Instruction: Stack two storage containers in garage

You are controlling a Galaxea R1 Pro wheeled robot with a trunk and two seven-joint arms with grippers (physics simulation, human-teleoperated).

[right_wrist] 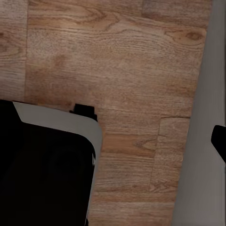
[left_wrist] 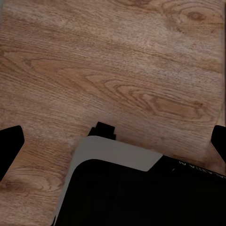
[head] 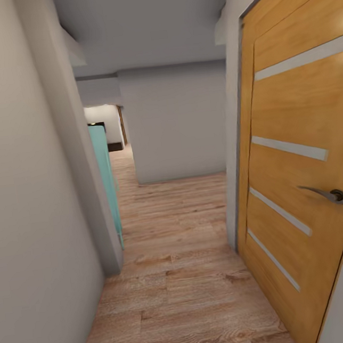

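No orange-red bin is anywhere to be seen from here, so I cannot say where either container is, nor whether one has already been moved. As far as I can judge, the robot is in transit along a corridor, and nothing of the stacking in the garage can be checked from this spot.

Underfoot is a light wood-plank floor [head: 179,278] running ahead down a narrow passage. Close on the right stands a honey-brown wooden door with pale horizontal strips [head: 299,166] and a dark metal lever handle [head: 327,193], set in a grey frame. On the left a plain pale grey wall [head: 26,211] hugs the passage, and just beyond its corner there is a turquoise panel [head: 105,174] standing upright against the opening. Further on, another pale wall [head: 179,122] blocks the corridor, with the floor turning away to the left toward a brightly lit room.

Both arms hang low, their cameras looking down at the planks. In the left wrist view, the left gripper's dark fingertips [left_wrist: 10,143] sit at the two edges of the picture, spread wide with bare floor between them, holding nothing. In the right wrist view one dark fingertip of the right gripper [right_wrist: 219,141] shows at the edge; I cannot tell how far it is open. Between the cameras and the floor sits the robot's black-and-grey base [left_wrist: 117,188].

My guess is that most of the job remains.
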